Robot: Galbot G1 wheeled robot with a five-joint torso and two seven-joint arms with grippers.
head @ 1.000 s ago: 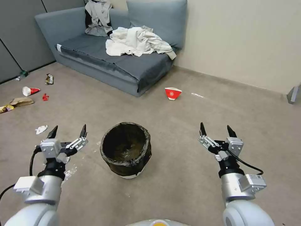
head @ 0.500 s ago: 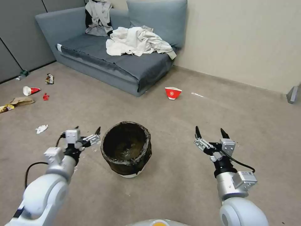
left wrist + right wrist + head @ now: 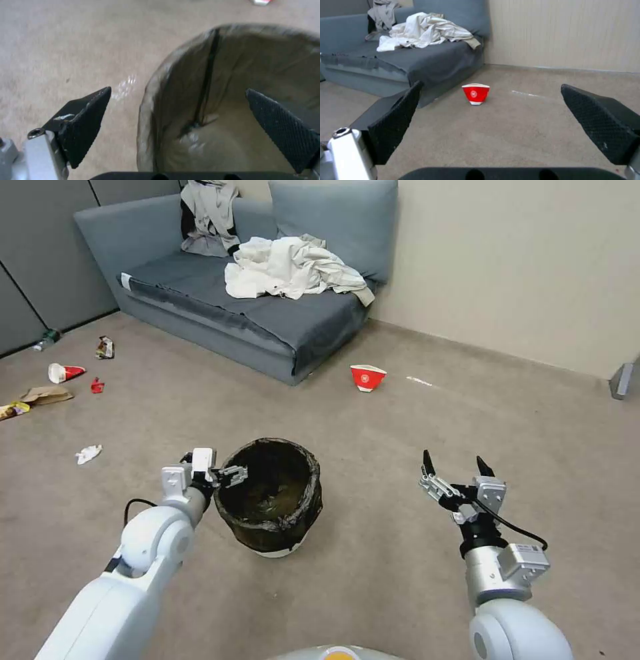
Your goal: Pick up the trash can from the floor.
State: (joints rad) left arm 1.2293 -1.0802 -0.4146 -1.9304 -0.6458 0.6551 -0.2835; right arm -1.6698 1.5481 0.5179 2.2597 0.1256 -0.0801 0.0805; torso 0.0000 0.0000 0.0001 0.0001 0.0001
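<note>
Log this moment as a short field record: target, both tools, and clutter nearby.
target: trash can, upright on the floor, dark liner folded over its rim
left tool: open, at the can's near-left rim; in the left wrist view one finger is outside the wall, the other over the inside
right tool: open, held above the carpet to the right of the can, apart from it
clutter: red-and-white paper bowl near the sofa; clothes on the sofa
</note>
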